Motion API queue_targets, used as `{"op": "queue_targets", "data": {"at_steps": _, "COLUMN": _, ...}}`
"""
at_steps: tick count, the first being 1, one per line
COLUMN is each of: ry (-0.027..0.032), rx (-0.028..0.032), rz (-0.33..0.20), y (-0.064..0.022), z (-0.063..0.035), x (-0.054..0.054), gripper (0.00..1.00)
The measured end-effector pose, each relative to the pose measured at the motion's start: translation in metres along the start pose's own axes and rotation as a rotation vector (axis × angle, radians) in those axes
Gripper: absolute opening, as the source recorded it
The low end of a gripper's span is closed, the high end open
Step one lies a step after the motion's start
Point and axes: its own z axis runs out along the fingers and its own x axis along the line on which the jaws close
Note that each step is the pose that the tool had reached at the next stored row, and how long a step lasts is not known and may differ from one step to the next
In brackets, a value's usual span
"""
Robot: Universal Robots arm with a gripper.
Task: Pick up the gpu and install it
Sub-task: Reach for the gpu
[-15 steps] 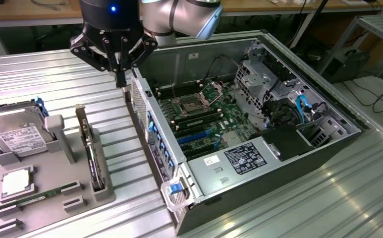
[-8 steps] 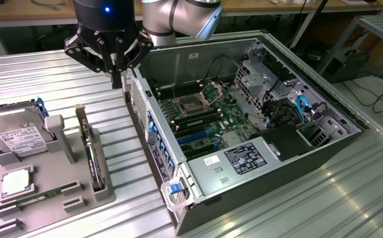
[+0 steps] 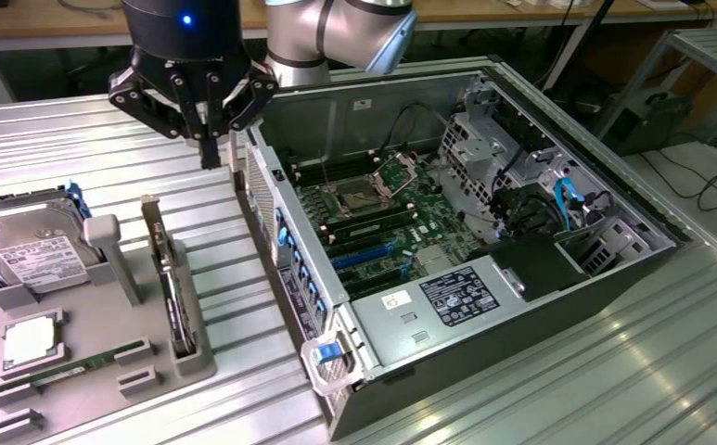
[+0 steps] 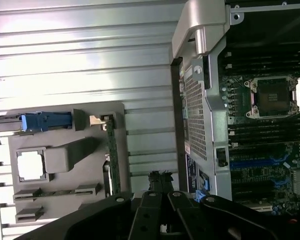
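Hanging over the metal table (image 3: pixel 61 139), the gripper (image 3: pixel 212 158) has its jaws pressed tight together and holds nothing. It is between the gray holder (image 3: pixel 110 269) and the open computer case (image 3: pixel 333 111), close to the case wall. The gpu (image 3: pixel 166 278) stands on its edge in the holder (beside a hard drive (image 3: pixel 31 250)), well apart from the gripper.
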Motion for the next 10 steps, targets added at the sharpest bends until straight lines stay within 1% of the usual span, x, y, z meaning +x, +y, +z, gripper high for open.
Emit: {"op": "queue_targets", "data": {"at_steps": 10, "ry": 0.0, "rx": 0.0, "rz": 0.0, "y": -0.003, "z": -0.0003, "x": 0.0079, "gripper": 0.11}}
